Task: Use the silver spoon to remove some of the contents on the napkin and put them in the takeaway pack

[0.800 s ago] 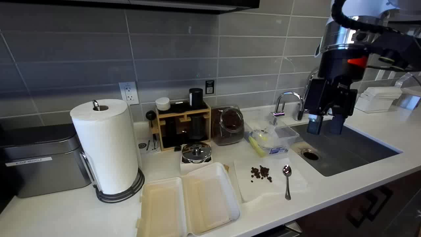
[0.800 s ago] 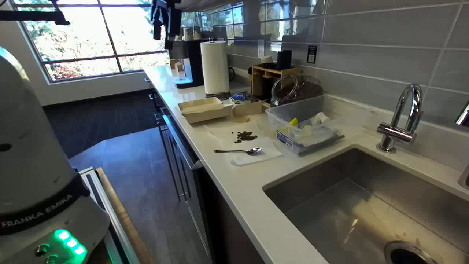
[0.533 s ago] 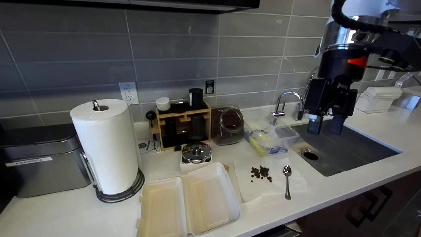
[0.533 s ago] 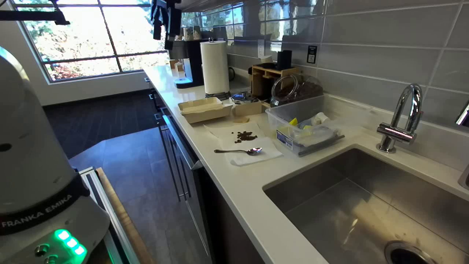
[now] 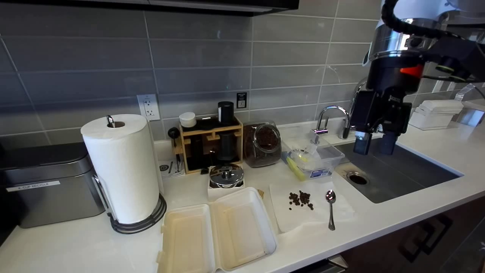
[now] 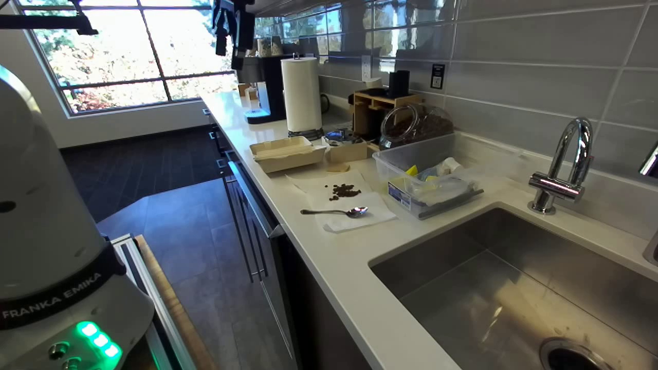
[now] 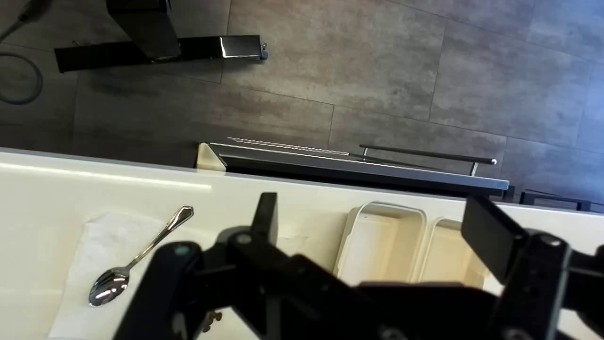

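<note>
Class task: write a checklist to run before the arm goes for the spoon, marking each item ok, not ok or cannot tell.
1. Gripper open, nothing held: ok.
2. Silver spoon uncovered, lying partly on the napkin: ok.
3. Silver spoon between the jaws: not ok; the wrist view shows it off to one side.
4. Room beneath the silver spoon for a pinch: cannot tell.
5. Contents on the napkin: ok, loosely clustered.
6. Takeaway pack open, halves side by side: ok.
</note>
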`<act>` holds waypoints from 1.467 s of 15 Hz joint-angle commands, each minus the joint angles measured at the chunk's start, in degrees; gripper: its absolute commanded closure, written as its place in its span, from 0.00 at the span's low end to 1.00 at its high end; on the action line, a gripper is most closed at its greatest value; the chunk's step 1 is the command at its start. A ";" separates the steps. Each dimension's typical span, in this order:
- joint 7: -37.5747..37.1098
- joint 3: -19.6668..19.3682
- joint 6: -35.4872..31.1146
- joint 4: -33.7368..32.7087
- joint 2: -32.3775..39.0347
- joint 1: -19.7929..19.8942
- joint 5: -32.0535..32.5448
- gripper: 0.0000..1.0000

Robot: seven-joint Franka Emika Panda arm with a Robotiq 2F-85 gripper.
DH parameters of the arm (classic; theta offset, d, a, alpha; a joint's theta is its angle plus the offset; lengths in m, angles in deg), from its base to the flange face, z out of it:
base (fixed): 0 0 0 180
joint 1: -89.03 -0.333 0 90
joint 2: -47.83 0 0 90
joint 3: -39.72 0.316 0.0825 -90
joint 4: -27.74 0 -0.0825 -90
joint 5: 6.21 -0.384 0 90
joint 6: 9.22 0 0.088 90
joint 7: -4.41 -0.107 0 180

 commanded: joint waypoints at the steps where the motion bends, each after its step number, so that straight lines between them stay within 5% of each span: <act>1: -3.11 -0.44 -0.78 -1.14 3.37 2.66 -4.07 0.00; 5: -10.01 0.20 -7.57 -0.41 7.65 5.75 -6.94 0.00; 13: -26.47 3.99 -37.69 8.58 12.05 8.65 -0.22 0.00; 19: -47.90 7.09 -53.05 12.05 19.89 15.47 22.34 0.00; 22: -60.38 13.39 -51.63 11.60 22.63 25.60 36.23 0.00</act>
